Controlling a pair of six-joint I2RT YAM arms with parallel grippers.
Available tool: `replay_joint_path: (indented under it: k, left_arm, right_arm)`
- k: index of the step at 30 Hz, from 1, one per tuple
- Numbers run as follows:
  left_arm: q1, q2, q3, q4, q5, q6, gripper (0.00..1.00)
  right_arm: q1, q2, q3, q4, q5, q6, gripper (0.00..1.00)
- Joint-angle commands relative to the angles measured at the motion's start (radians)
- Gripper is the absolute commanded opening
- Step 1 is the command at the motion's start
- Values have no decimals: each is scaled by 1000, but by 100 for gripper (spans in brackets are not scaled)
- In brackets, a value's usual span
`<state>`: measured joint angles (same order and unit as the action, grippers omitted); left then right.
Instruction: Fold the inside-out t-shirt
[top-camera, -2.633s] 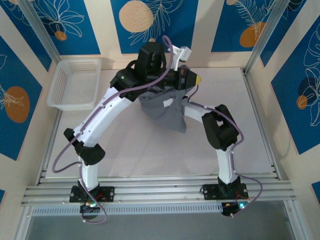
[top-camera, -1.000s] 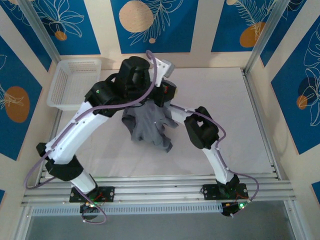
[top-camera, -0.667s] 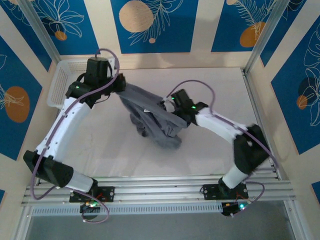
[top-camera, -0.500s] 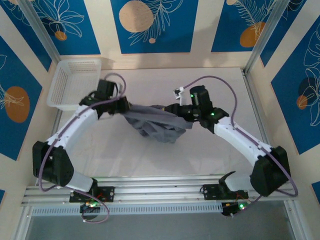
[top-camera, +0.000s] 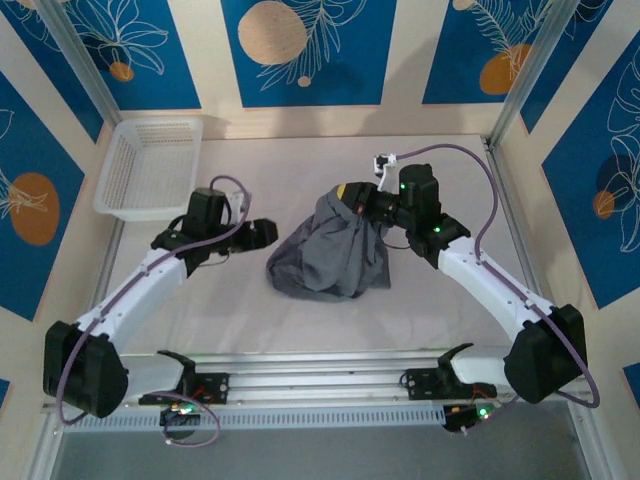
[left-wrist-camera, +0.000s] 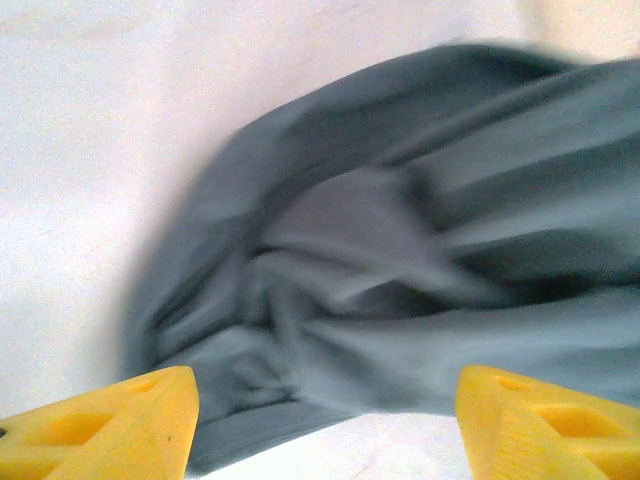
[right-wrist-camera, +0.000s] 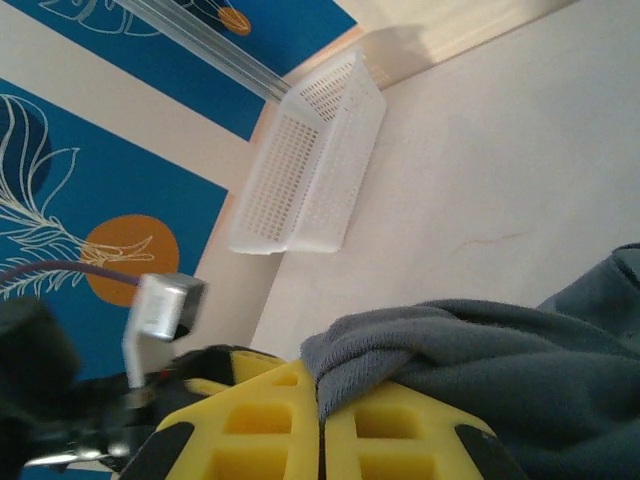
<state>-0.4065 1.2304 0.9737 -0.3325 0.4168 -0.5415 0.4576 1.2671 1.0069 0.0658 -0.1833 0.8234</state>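
**One grey t-shirt, pinched by one claw of two**

A single slate-grey t-shirt (top-camera: 330, 258) lies bunched in a loose heap near the middle of the white table (top-camera: 300, 165). Its far edge is lifted while the rest sags onto the surface. There are two arms, one at each side of the heap, and each ends in one gripper with two yellow fingers.

The right gripper (top-camera: 350, 193) is at the shirt's far upper edge, with its jaws closed on the cloth. In the right wrist view the two yellow pads (right-wrist-camera: 260, 420) press flat together with a thick fold of grey fabric caught between them, and the rest of the garment falls away to the right.

The left gripper (top-camera: 262, 232) is well above the table just left of the heap and points toward it. Its jaws are spread and hold nothing. In the left wrist view its two fingertips (left-wrist-camera: 120, 420) stand far apart at the lower corners of the frame. The crumpled shirt lies ahead of them, blurred, and does not touch them.

One white plastic mesh basket (top-camera: 150, 165) stands in the far left corner of the table, well apart from the shirt and from both grippers.
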Motion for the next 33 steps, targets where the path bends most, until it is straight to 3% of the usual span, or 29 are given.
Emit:
replay_joint_path:
  k: [1, 3, 8, 9, 10, 12, 17, 21, 24, 27, 30, 33]
  left_arm:
    - [-108, 69, 105, 87, 123, 16, 71]
    - [-140, 150, 152, 101, 124, -8, 71]
    - [-150, 275, 155, 363, 176, -168, 72]
    - [-150, 293, 170, 344, 156, -167, 67]
    - [-149, 309, 182, 321, 138, -159, 50]
    - [-128, 308, 166, 320, 126, -175, 2]
    - [24, 183, 57, 416, 177, -264, 0]
    - [42, 156, 100, 333, 207, -189, 0]
    - [29, 171, 90, 357, 253, -196, 0]
    - [9, 186, 76, 354, 264, -182, 0]
    - [-20, 206, 86, 335, 279, -163, 0]
    - [-51, 210, 119, 279, 254, -121, 0]
  right_arm:
    - [1, -8, 7, 119, -71, 25, 0]
    - [1, -4, 10, 147, -120, 38, 0]
    - [3, -6, 25, 160, -202, 41, 0]
    - [0, -10, 25, 152, -206, 40, 0]
    - [-7, -18, 23, 134, -195, 44, 0]
    - [-50, -47, -5, 109, -187, 83, 0]
    - [-332, -207, -366, 213, -277, 238, 0]
    - [-358, -286, -603, 90, -245, 121, 1]
    - [-357, -323, -698, 75, -257, 155, 29]
    - [-347, -400, -686, 59, -234, 128, 55]
    - [-258, -455, -596, 2, -137, -97, 70]
    - [-97, -402, -476, -34, -63, -417, 78]
